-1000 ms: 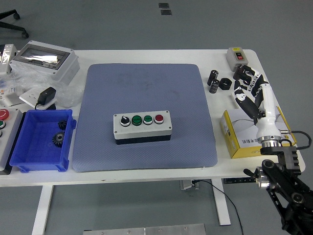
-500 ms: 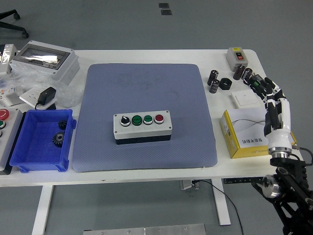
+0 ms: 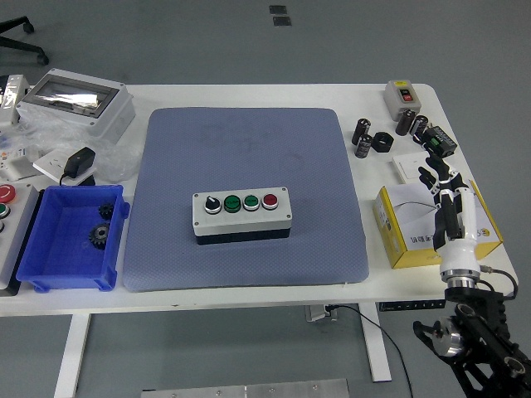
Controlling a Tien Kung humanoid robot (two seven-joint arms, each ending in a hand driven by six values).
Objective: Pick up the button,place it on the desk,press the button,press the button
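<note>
The grey button box [image 3: 241, 213] sits on the blue-grey mat [image 3: 249, 149], near its front middle. It carries a black knob, two green buttons and a red button [image 3: 270, 201] in a row. My right hand [image 3: 445, 199] hangs over the yellow box at the table's right edge, far right of the button box, fingers spread and holding nothing. The left arm is out of view.
A yellow box [image 3: 406, 240] lies under my right hand. Black cylinders [image 3: 363, 137], a small grey switch box [image 3: 403, 94] and a white plate [image 3: 412, 168] lie at the back right. A blue bin [image 3: 70, 240] with gears, a grey enclosure [image 3: 75, 101] and a black adapter [image 3: 79, 162] stand on the left.
My right hand has drawn back a little, its fingers still near the back-right items. The button box has not moved.
</note>
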